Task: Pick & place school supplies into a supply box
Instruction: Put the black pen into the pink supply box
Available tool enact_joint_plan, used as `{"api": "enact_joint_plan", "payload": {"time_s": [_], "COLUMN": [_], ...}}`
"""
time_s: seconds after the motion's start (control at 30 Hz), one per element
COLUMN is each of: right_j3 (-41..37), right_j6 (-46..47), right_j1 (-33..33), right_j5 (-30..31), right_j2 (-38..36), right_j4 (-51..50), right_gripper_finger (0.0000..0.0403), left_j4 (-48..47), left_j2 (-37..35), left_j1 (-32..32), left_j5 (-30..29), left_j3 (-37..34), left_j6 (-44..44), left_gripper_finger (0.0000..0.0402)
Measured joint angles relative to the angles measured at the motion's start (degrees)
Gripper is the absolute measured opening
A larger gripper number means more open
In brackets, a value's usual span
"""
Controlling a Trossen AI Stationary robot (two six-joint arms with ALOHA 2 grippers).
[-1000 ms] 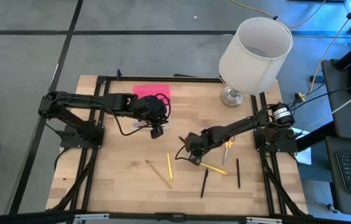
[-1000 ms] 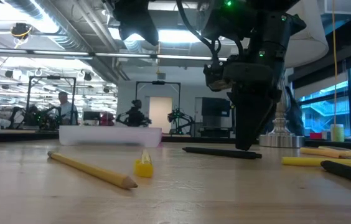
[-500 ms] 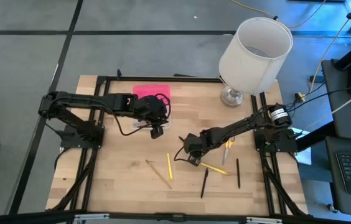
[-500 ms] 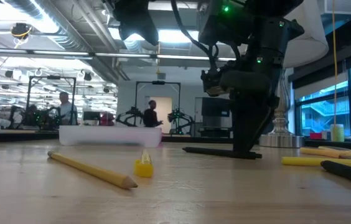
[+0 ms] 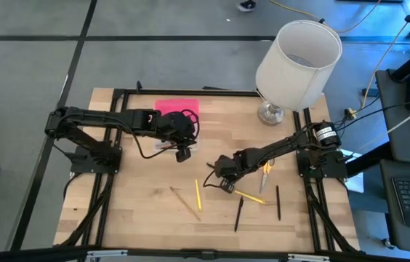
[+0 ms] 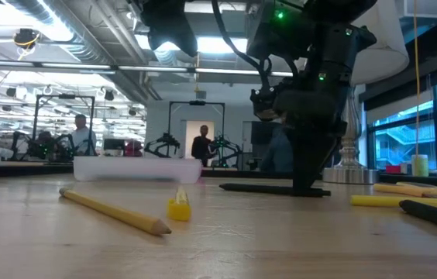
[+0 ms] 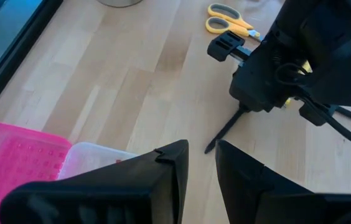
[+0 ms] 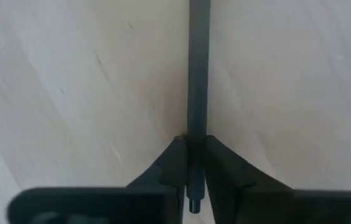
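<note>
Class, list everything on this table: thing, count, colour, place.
table: one, pale wood, centre.
supply box: one, pink lid, clear base, far side.
lamp: one, white shade, far right corner.
scissors: one, yellow handles, beside right arm.
yellow pencil: one, middle.
wooden pencil: one, beside it.
yellow pen: one, near right pincer.
loose black pens: two, near side.
held black pen: one, in shut right pincer.
left pincer: open, by box.
</note>
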Motion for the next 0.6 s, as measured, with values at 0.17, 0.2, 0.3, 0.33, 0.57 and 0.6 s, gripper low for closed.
{"api": "enact_joint_plan", "payload": {"time_s": [0.17,0.2,0.3,0.33,0.57,0.6], "right_j3": [0.0,0.0,0.0,0.0,0.0,0.0], "right_j6": [-2.2,-2.2,-2.2,-2.2,-3.0,-3.0], "right_j1": [0.1,0.1,0.1,0.1,0.1,0.1], "right_j5": [-1.4,-1.3,-1.2,-1.2,-0.9,-0.9], "right_j2": [0.0,0.0,-0.2,-0.2,-0.1,-0.1], "right_j4": [0.4,0.3,0.1,0.1,0.0,0.0], "right_gripper_finger": [0.0035,0.0037,0.0040,0.0039,0.0032,0.0034], "left_j4": [0.0,0.0,0.0,0.0,0.0,0.0], "left_j2": [0.0,0.0,0.0,0.0,0.0,0.0], "left_j1": [0.0,0.0,0.0,0.0,0.0,0.0], "left_j5": [0.0,0.0,0.0,0.0,0.0,0.0], "left_j3": [0.0,0.0,0.0,0.0,0.0,0.0], "left_j6": [0.0,0.0,0.0,0.0,0.0,0.0], "left_gripper_finger": [0.0075,0.0075,0.0075,0.0075,0.0075,0.0075]}}
